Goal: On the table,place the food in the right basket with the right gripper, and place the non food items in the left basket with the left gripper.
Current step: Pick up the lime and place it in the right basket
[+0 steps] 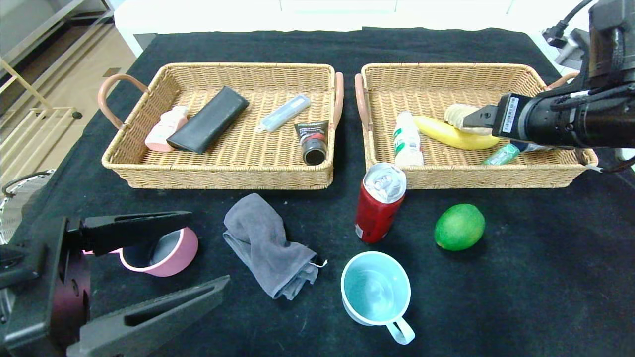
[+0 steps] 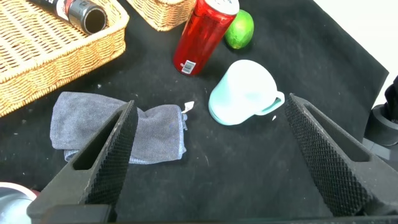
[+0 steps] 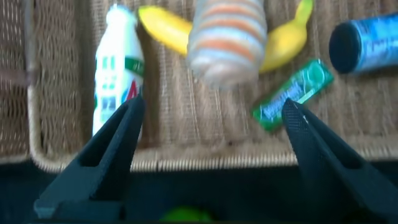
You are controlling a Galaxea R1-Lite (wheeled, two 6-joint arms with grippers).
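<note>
My right gripper [image 1: 470,119] is open and empty, held over the right basket [image 1: 496,178]; in the right wrist view it [image 3: 212,104] hangs above the basket's front wall. Below it lie a striped bread roll [image 3: 227,43], a banana [image 1: 454,136], a white bottle [image 1: 407,141], a green packet [image 1: 498,155] and a blue can [image 3: 364,43]. A green lime [image 1: 459,227] and a red can [image 1: 379,206] stand on the table before that basket. My left gripper [image 1: 208,248] is open and empty at the front left, between a pink bowl [image 1: 166,253] and a grey cloth [image 1: 265,245]. A teal mug [image 1: 375,290] lies near the front.
The left basket [image 1: 218,178] holds a pink bottle [image 1: 166,128], a black case [image 1: 208,120], a white-blue tube [image 1: 285,113] and a black tube [image 1: 313,143]. The two baskets stand side by side at the back of the black table. A rack stands off the left edge.
</note>
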